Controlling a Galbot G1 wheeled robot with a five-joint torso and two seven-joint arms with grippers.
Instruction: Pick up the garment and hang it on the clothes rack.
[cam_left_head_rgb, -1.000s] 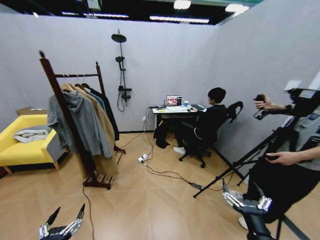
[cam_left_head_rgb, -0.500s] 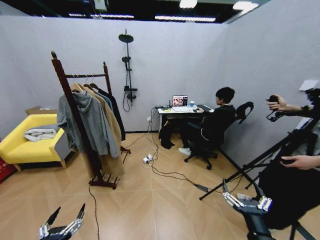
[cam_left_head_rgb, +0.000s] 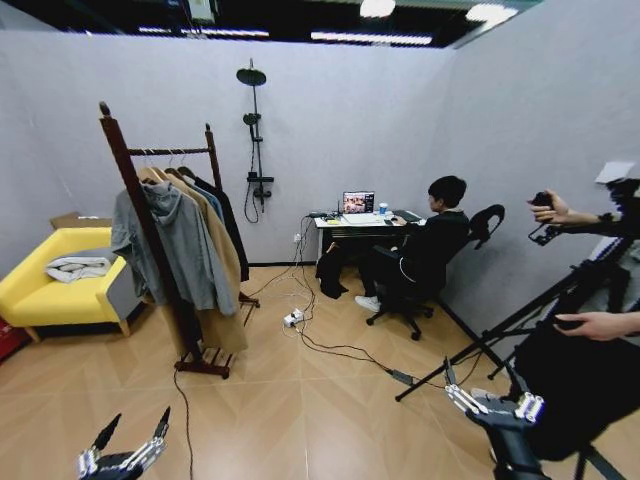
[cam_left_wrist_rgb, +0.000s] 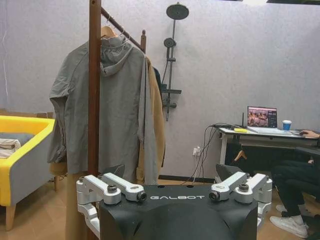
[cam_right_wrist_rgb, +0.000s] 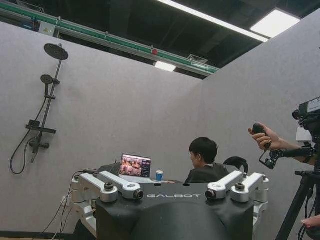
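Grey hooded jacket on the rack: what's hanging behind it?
Behind the grey hooded jacket on the clothes rack hang a tan coat, then darker garments, one black. The jacket covers most of them, so their fronts can't be made out.

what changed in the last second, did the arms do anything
The camera turned left: the clothes rack and desk slid right in the head view. Both grippers, left and right, stayed low, open and empty. Nothing was picked up.
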